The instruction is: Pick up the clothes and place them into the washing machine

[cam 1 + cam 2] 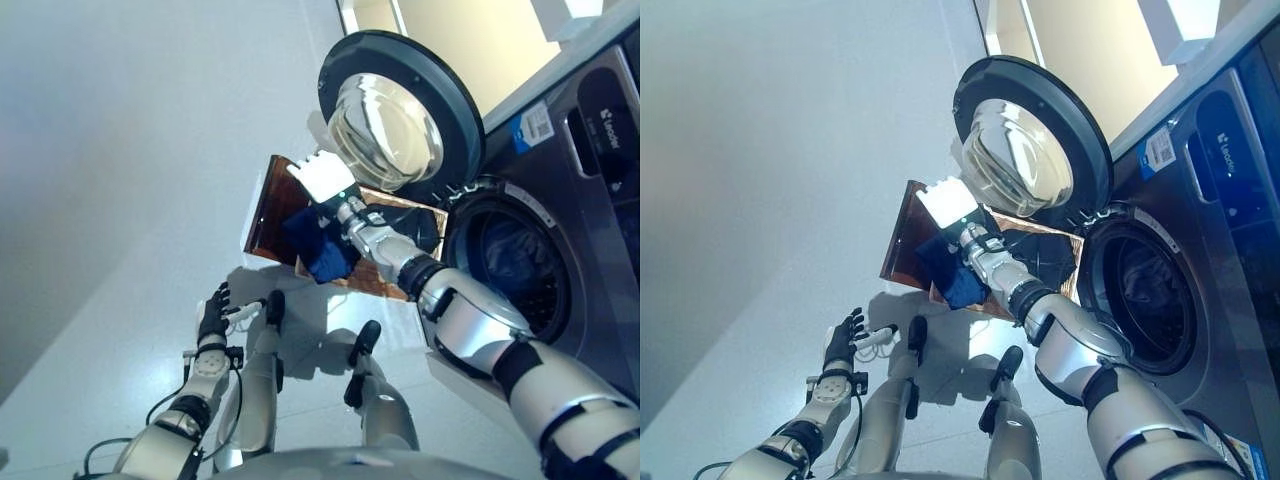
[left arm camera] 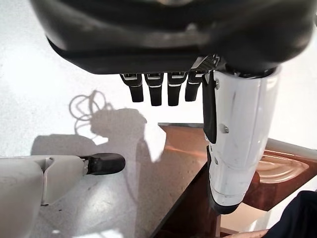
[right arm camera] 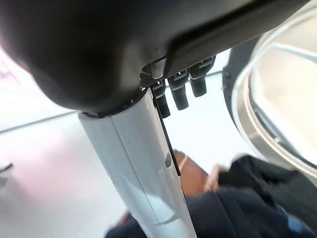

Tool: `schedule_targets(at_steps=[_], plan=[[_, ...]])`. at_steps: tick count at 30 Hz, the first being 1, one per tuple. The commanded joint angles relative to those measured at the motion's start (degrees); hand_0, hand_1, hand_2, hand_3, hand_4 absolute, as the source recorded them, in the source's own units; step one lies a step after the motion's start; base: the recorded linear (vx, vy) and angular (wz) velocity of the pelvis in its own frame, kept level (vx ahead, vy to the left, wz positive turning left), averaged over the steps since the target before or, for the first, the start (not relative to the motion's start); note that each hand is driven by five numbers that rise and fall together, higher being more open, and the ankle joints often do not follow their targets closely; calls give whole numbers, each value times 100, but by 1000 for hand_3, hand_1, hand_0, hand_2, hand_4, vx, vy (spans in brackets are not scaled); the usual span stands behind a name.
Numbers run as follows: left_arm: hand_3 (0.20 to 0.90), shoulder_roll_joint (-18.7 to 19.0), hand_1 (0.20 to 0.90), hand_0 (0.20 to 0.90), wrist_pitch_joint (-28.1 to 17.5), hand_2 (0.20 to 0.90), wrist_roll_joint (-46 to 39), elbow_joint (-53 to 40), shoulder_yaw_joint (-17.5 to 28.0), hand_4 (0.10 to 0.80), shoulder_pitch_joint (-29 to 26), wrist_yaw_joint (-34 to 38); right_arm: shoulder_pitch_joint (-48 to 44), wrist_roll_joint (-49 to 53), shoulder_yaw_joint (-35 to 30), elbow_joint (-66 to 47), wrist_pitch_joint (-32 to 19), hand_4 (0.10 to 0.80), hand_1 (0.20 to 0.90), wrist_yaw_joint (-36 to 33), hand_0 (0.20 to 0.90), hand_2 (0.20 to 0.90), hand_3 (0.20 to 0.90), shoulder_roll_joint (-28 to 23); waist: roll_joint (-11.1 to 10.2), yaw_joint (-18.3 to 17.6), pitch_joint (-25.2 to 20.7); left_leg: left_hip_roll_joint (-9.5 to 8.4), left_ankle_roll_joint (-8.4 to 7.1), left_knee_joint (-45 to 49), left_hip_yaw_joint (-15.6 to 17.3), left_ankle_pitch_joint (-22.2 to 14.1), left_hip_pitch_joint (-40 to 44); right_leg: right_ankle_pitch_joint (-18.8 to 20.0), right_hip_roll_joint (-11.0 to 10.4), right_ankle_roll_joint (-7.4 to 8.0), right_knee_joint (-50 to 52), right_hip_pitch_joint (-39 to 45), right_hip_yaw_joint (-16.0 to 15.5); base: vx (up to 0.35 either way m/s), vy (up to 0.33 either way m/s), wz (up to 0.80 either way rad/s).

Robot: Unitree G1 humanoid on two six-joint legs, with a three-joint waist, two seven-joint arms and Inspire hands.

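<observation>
A blue garment (image 1: 322, 255) drapes over the near edge of the wicker basket (image 1: 385, 282), with dark clothes (image 1: 405, 225) behind it. The basket rests on a low dark brown box (image 1: 268, 205) beside the washing machine. My right hand (image 1: 325, 180) hovers above the basket with its fingers (image 3: 181, 94) straight, its white-covered thumb (image 3: 143, 168) extended, and nothing in it; the dark clothes (image 3: 257, 198) lie below it. The machine's round door (image 1: 400, 110) stands open, and blue cloth lies inside the drum (image 1: 515, 265). My left hand (image 1: 213, 315) hangs low, open and empty.
The open door stands just beyond my right hand, close above the basket. The dark front of the washing machine (image 1: 600, 250) rises at the right. Pale floor (image 1: 120, 200) spreads out to the left of the box. In the left wrist view the box's corner (image 2: 183, 163) lies past my fingers.
</observation>
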Motion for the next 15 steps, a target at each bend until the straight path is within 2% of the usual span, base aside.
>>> schedule_targets(at_steps=[1, 9, 15], plan=[[900, 103, 900, 900, -251, 900, -69, 225, 57, 800, -149, 69, -476, 21, -18, 16, -138, 800, 900, -91, 900, 900, 900, -135, -159, 135, 68, 70, -556, -191, 108, -110, 232, 198, -232, 180, 295, 114, 39, 17, 0, 4], [900, 121, 900, 900, -313, 900, -141, 130, 119, 800, -218, 43, -212, -40, 85, -2, -258, 800, 900, 70, 900, 900, 900, -511, -185, 109, 135, 79, -568, -191, 76, -102, 211, 179, -224, 175, 325, 99, 26, 2, 0, 1], [900, 102, 900, 900, -384, 900, -252, -26, 101, 800, -217, 51, -140, -45, 44, 43, -252, 800, 900, 66, 900, 900, 900, -515, -168, 110, 195, 79, -573, -191, 61, -84, 187, 163, -207, 162, 325, 78, 26, 0, 0, 0]])
